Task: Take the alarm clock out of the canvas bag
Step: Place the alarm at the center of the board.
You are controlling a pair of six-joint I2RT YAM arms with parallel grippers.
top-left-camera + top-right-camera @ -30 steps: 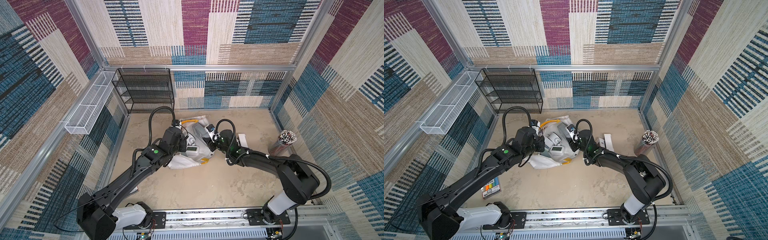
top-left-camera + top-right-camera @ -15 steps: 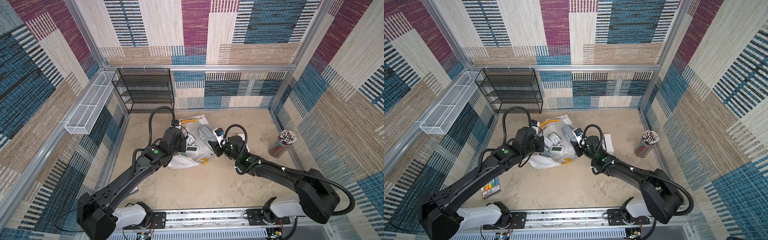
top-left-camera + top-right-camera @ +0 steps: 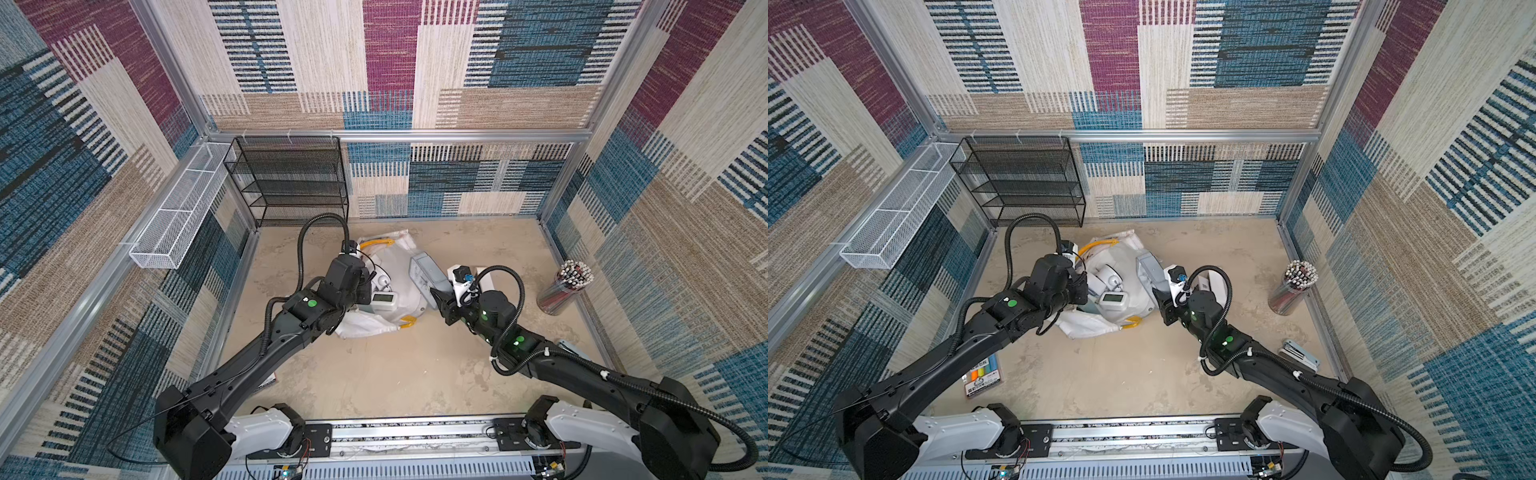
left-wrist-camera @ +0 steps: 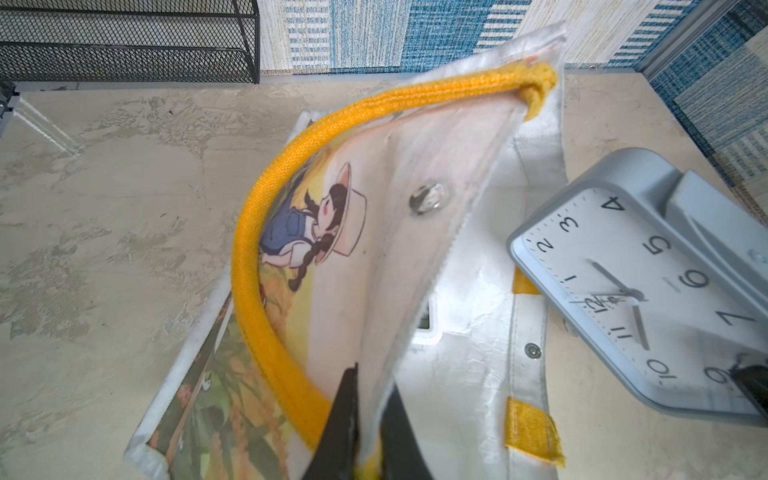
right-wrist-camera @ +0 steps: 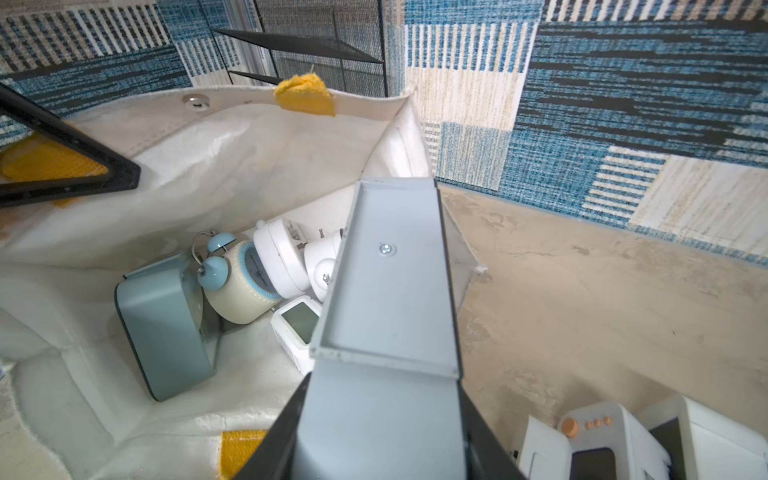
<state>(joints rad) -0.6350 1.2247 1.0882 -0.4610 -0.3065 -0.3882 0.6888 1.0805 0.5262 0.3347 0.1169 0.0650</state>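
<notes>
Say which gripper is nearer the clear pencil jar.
Right. The right gripper sits between the white canvas bag and the clear pencil jar; left gripper pinches the bag's far rim.

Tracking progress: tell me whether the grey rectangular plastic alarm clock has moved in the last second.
Yes. The grey rectangular plastic alarm clock shifted slightly toward the clear pencil jar.

**Bag mouth narrowed, table front open**

The bag [image 3: 395,266] gapes, its rim pinched up by the left gripper [image 4: 374,386]. The grey clock [image 3: 428,272], clamped in the right gripper [image 3: 441,300], hangs at the mouth's right edge and narrows the way in. Other clocks [image 5: 241,282] crowd the bottom. Between the arms the table [image 3: 395,374] is bare. The rack [image 3: 291,183] walls the back.
</notes>
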